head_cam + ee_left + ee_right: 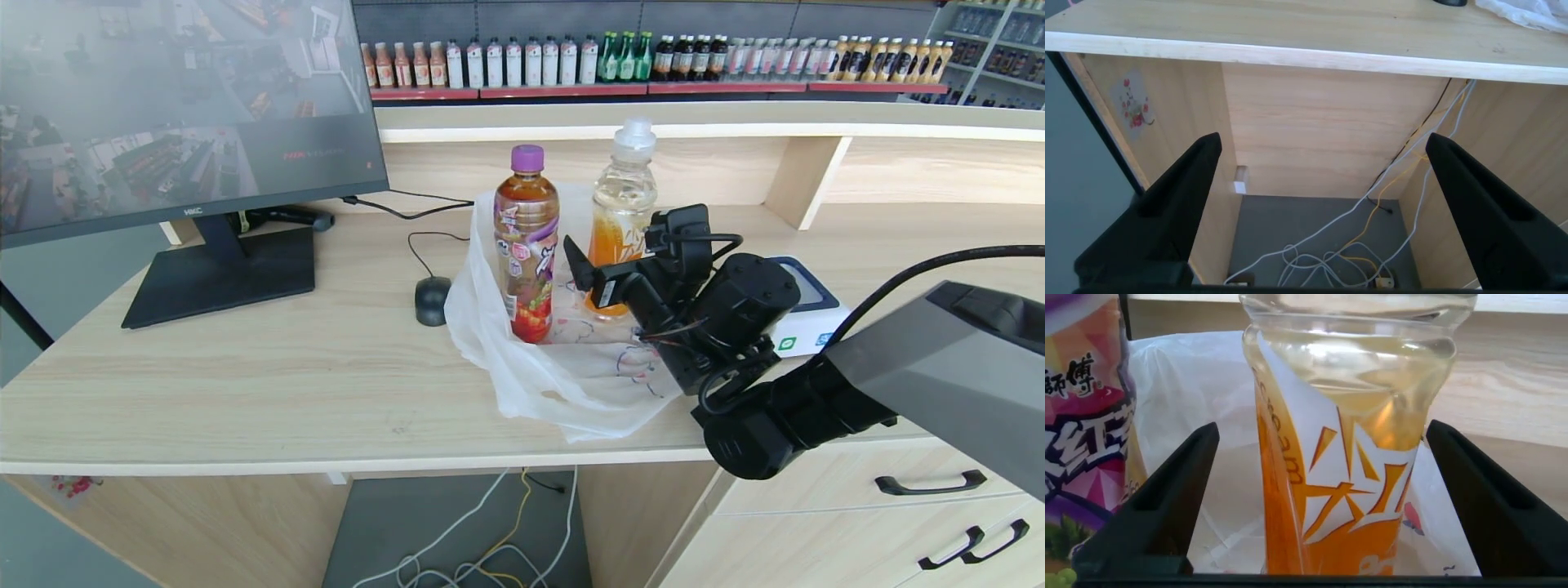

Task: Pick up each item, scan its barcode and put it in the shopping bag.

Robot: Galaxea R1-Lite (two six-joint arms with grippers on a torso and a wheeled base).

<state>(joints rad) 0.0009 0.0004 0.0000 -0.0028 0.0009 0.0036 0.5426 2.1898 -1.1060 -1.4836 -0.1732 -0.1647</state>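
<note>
My right gripper is spread wide with the orange-labelled bottle between its fingers. There is a gap on both sides, so it holds nothing. That bottle stands upright on the white shopping bag, just beside the purple-capped tea bottle. Whether either sits inside the bag's mouth I cannot tell.

My worry is the closing squeeze. The bottle looks soft-walled and stands on loose film, so an off-centre pinch could tip it or drag the bag along. The finger on the tea bottle's side is near that bottle and might knock it over.

My left gripper hangs in front of the desk, fingers also wide apart and empty.

The count is two bottles, one bag, one scanner box (partly behind my arm) and two grippers.
</note>
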